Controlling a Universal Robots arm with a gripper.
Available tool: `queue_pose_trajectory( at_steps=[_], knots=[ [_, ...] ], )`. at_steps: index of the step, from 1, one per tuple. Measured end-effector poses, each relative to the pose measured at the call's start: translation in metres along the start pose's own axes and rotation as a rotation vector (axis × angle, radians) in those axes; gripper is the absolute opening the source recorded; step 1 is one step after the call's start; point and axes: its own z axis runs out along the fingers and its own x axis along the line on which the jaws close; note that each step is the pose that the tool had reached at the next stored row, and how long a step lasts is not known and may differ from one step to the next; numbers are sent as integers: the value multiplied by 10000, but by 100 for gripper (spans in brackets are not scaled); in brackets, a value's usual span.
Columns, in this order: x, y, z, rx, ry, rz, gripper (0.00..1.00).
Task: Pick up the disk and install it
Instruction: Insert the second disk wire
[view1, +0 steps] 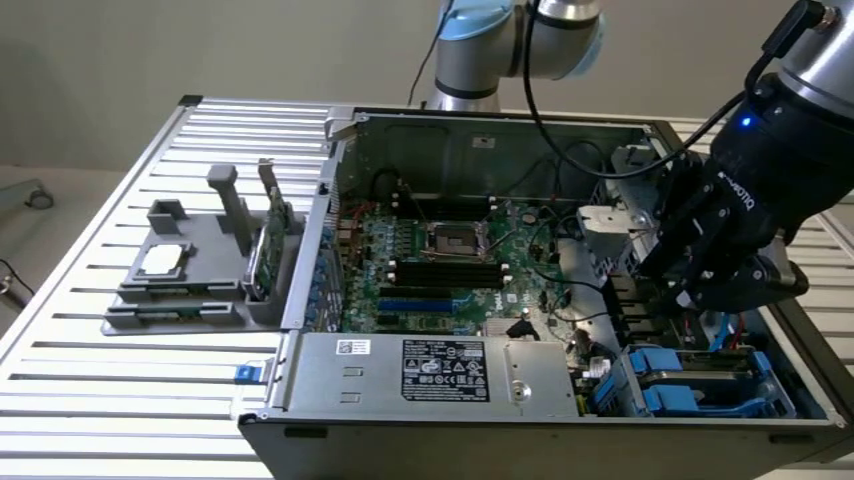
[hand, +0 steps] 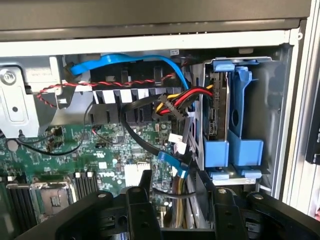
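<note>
**Open gripper over the PC case's drive bay**
The gripper (view1: 683, 283) hangs inside the open computer case (view1: 534, 425). Its jaws stand apart and hold nothing, with loose cables (hand: 172, 107) and the motherboard (hand: 107, 145) showing between the fingertips (hand: 202, 181). The disk (hand: 218, 112) stands on edge in its blue carrier (hand: 241, 150) in the bay, ahead of the jaws and outside one finger, clear of both.

Slatted metal table (view1: 80, 390) under open computer case (view1: 534, 420), grey fixture (view1: 187, 275)
</note>
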Motion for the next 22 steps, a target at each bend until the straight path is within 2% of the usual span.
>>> queue_pose_trajectory(
  at_steps=[4,5,7,10,12,14,15,16,19,22],
  knots=[
    [1,-30,4,-548,-209,44,48],
    [3,-42,6,-671,-244,53,48],
    [6,-72,10,-873,-313,67,48],
    [10,-124,16,-1120,-424,88,48],
    [12,-158,21,-1264,-500,102,46],
    [15,-193,26,-1399,-581,115,33],
    [16,-211,28,-1462,-626,121,33],
    [17,-230,30,-1527,-674,127,27],
    [22,-260,34,-1699,-811,146,27],
    [42,-272,28,-1927,-958,169,27]
  ],
)
